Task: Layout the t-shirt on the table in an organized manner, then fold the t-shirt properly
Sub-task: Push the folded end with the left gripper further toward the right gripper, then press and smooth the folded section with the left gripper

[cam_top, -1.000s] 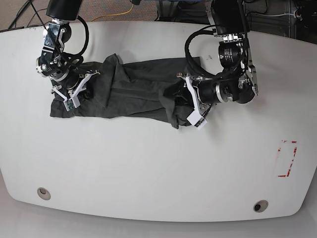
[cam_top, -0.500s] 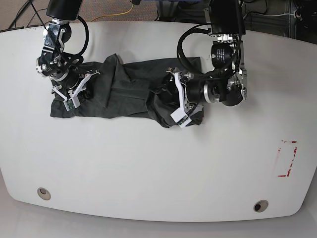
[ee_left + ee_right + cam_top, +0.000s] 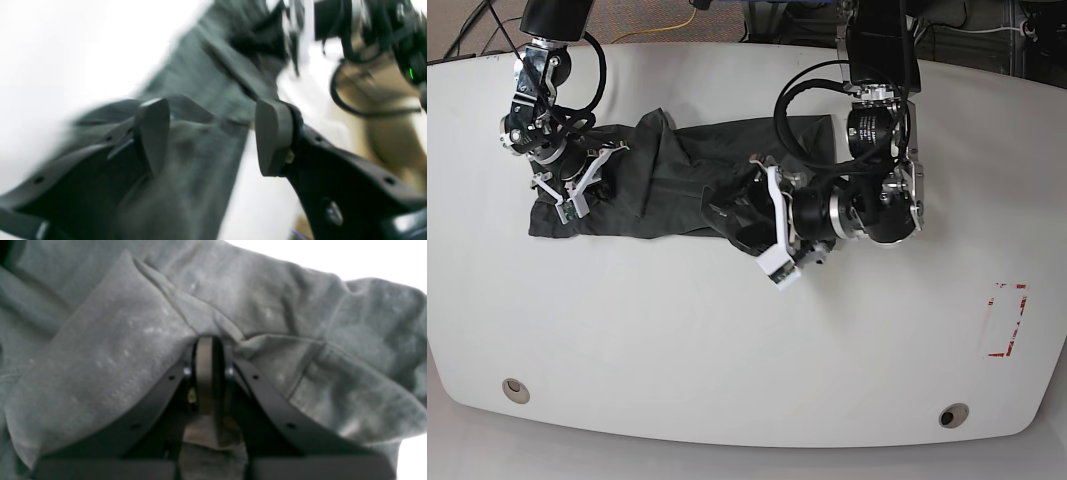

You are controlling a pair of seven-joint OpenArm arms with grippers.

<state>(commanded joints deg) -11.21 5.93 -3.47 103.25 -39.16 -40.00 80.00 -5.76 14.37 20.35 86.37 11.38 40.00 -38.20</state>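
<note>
Right tool (image 3: 577,190), at left in base view, is clamped on the t-shirt (image 3: 677,180); wrist view shows its fingers (image 3: 205,373) pressed together w/ a pinch of soft grey fabric between them, stitched hem and faint lint visible. Shirt is dark charcoal cotton, wrinkly, lying as a long bunched band across the far half of the smooth white worktop (image 3: 727,340), rounded edge, round grommet holes (image 3: 515,389) near the front. Left tool (image 3: 772,235) sits over the shirt's right end, its dark, rounded pads (image 3: 273,133) wide apart w/ cloth seen between them; wrist view blurred. Red tape rectangle (image 3: 1005,320) at far right. Vs 1 s ago: left tool has shifted leftward, shirt's right end bunched further in toward the middle; right tool unchanged.
</note>
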